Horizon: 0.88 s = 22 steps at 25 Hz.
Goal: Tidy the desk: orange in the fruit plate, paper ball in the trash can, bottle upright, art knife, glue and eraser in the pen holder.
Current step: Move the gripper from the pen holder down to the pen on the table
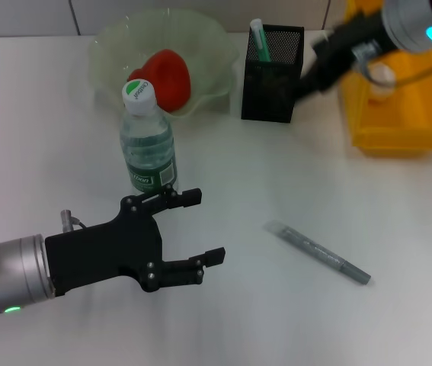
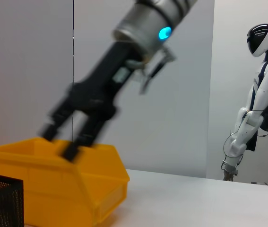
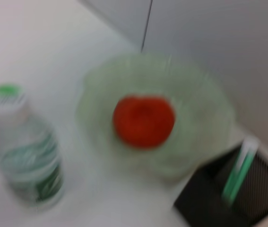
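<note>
**Tidying nearly done, one grey tool left on the desk**

Looking down from the head camera, the bottle stood upright at about ten o'clock, just in front of the fruit plate, which held the orange. The pen holder sat at twelve o'clock with a green-and-white stick inside. A slim grey art knife lay flat at four o'clock; it looked light, stiff and thin, best pinched across its middle. The left gripper hovered at eight o'clock, fingers spread and empty. The bottle cap carried small print, too small to read.

From the left wrist camera, the right gripper hung over the yellow trash can, fingers parted, holding nothing visible.

From the right wrist camera, bottle, orange and plate appeared blurred; no label was legible.
</note>
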Tool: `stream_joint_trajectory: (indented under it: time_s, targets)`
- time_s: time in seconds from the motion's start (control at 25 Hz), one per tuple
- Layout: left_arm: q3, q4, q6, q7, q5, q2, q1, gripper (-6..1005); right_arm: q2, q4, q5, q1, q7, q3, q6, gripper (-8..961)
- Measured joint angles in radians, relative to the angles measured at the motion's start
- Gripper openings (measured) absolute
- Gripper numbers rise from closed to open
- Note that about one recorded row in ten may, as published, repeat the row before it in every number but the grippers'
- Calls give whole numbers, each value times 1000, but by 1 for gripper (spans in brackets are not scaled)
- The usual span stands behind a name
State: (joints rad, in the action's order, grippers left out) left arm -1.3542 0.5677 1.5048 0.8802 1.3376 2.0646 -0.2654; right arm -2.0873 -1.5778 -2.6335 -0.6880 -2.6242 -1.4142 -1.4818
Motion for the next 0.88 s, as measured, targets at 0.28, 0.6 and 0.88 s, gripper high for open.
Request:
stream_joint_trajectory:
  time_s: [0.28,0.6,0.88]
  targets:
    - [1,-1,0,0,3,0,1,859,-3,-38,-14,21,-143,-131,-252,819]
    - [2,0,0,-5,2,0,9,859,-1,32,-22,66,-226,-300,-206,815]
    - [13,1,0,-5,6,-1,8,859,-1,81,-31,80,-256,-366,-154,814]
